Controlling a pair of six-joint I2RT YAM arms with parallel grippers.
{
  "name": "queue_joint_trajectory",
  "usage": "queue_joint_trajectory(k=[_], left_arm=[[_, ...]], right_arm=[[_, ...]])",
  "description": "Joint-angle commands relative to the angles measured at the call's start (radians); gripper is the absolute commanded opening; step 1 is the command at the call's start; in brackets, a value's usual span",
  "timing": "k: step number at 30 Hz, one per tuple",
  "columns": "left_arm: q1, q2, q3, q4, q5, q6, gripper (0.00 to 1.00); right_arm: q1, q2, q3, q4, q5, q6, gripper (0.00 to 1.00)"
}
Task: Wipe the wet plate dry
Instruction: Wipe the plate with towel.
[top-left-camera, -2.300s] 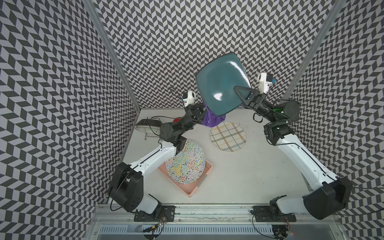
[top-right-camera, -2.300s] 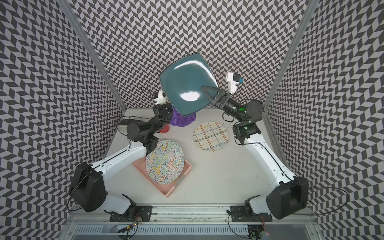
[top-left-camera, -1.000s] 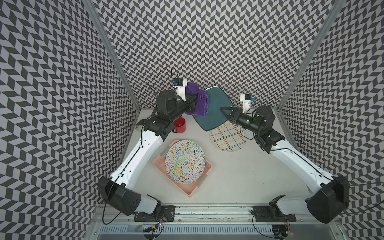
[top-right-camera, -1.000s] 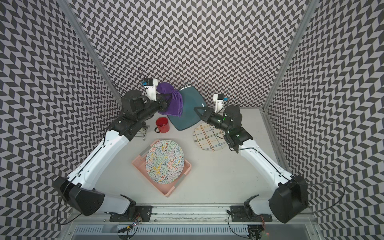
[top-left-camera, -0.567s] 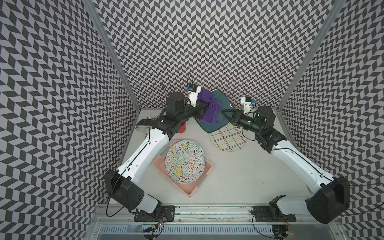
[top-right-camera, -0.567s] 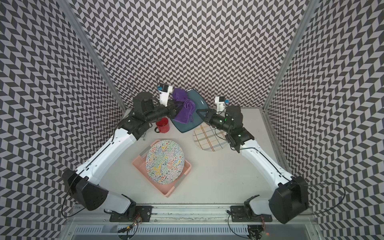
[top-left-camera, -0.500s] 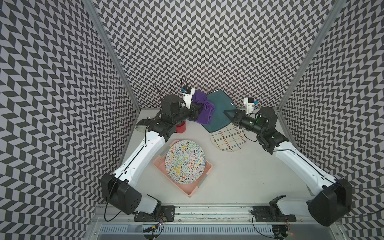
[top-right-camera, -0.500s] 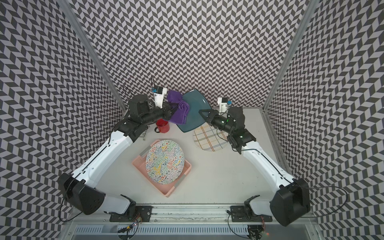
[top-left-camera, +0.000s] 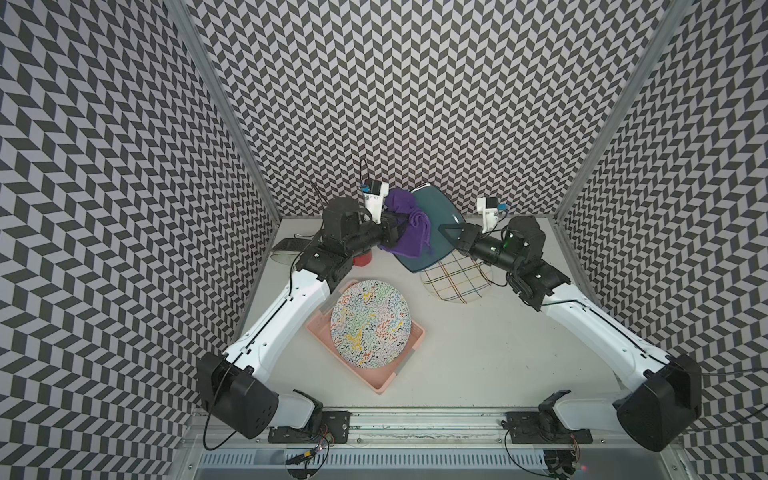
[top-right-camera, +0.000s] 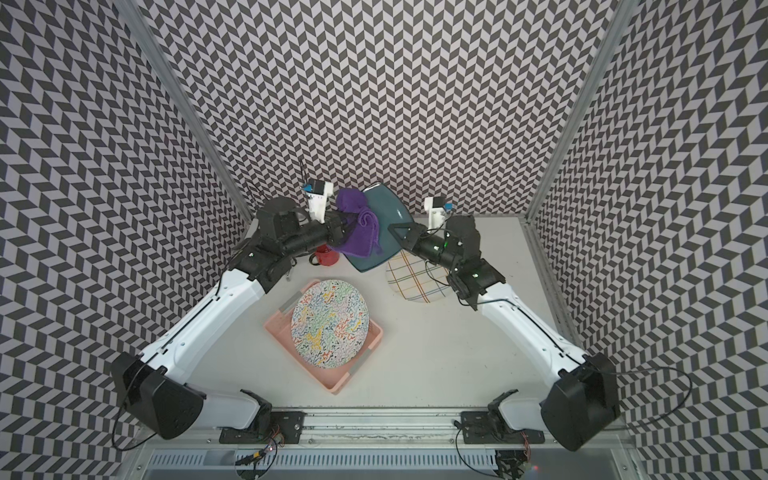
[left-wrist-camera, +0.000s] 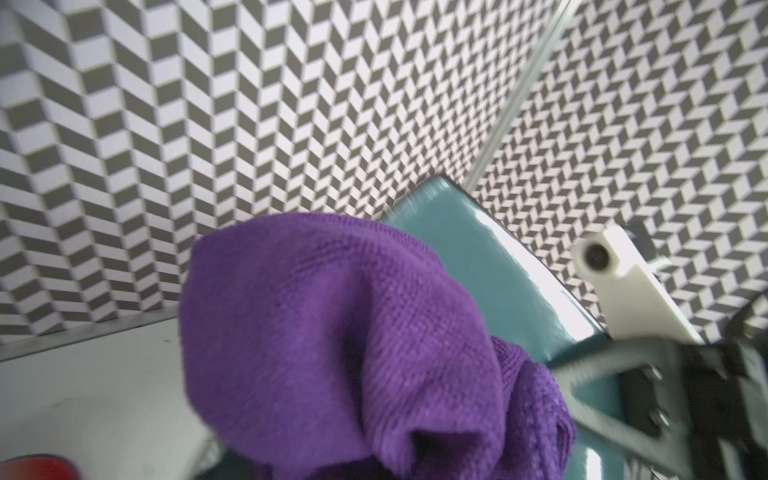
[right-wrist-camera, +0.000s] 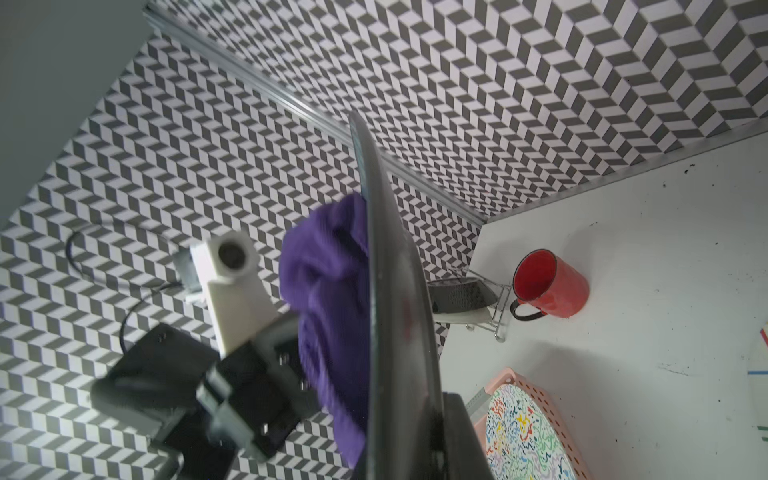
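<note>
Teal plate (top-left-camera: 432, 232), held tilted above the table at the back wall, between both arms. Left of it: red mug (top-right-camera: 326, 254) (partly hidden), left gripper (top-left-camera: 395, 222) clamping purple cloth (top-left-camera: 409, 232) against plate; right: right gripper (top-left-camera: 451, 233) pinching its edge, checked plate (top-left-camera: 457, 280) partly covered.

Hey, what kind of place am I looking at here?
Likely a robot test cell set up as a dishwashing station: chevron-patterned walls, two arms on a rail, plus a teal plate and purple cloth.

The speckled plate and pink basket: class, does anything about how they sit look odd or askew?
Yes. The speckled plate is wider than the pink basket, so it rests tilted across the basket's rim instead of sitting inside, overhanging the far side.
</note>
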Motion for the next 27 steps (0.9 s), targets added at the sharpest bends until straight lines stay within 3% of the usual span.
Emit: queue_joint_trajectory(k=[1,4,7,9,13,16,18,21,27], left_arm=[[-0.078,0.081,0.048,-0.104,-0.025,0.021,0.0],[-0.18,0.141,0.102,-0.162,-0.085,0.073,0.0],[-0.132,0.124,0.064,-0.107,-0.031,-0.015,0.0],[-0.037,0.077,-0.019,0.012,0.118,-0.164,0.0],[0.184,-0.025,-0.184,0.428,0.4,-0.571,0.0],[0.274,-0.056,-0.281,0.83,0.485,-0.93,0.0],[0.287,-0.052,-0.322,1.07,0.483,-1.14,0.0],[0.268,-0.018,-0.324,1.302,0.464,-1.339,0.0],[0.189,0.054,-0.237,1.531,0.405,-1.543,0.0]], right_arm=[[0.125,-0.09,0.057,0.277,-0.135,-0.067,0.0],[0.126,-0.104,0.064,0.288,-0.11,-0.065,0.0],[0.051,-0.128,0.064,0.316,-0.078,-0.015,0.0],[-0.026,-0.147,0.029,0.392,-0.104,0.069,0.0],[-0.179,-0.215,-0.055,0.49,-0.138,0.19,0.0],[-0.257,-0.245,-0.123,0.614,-0.186,0.289,0.0],[-0.265,-0.241,-0.161,0.729,-0.217,0.365,0.0],[-0.238,-0.203,-0.159,0.826,-0.267,0.42,0.0],[-0.125,-0.136,-0.103,0.686,-0.245,0.329,0.0]])
